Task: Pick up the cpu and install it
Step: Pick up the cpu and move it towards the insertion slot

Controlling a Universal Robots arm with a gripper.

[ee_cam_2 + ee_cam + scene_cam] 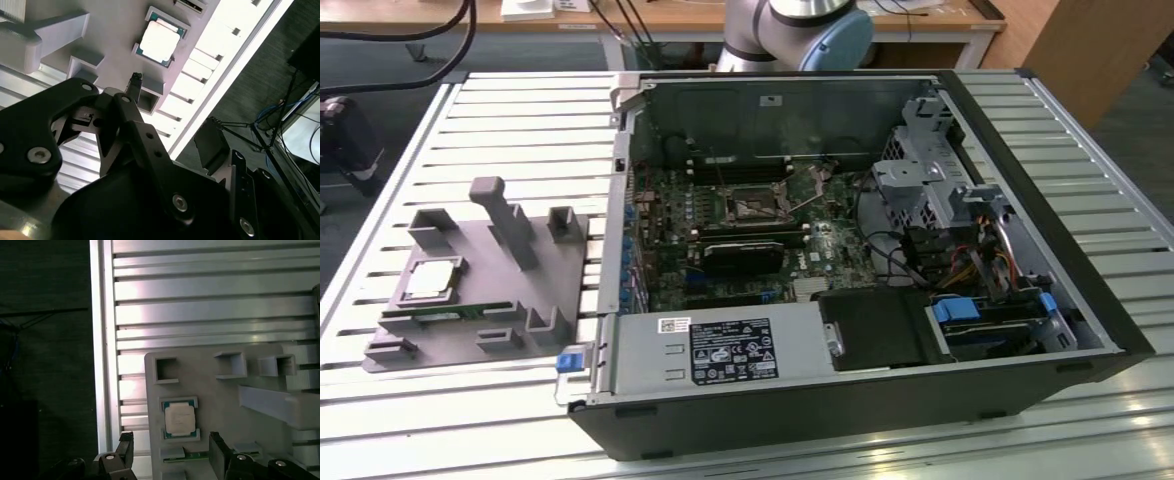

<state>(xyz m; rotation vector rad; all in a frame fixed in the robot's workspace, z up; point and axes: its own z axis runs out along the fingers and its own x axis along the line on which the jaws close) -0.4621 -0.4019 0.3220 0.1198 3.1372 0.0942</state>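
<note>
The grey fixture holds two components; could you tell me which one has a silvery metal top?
The cpu, the flat square chip; the other, the memory stick beside it, is long, thin and green.

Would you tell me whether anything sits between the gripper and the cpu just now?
Nothing visible does. In the first wrist view the cpu lies uncovered in its grey holder, and the open gripper faces it across empty space.
</note>
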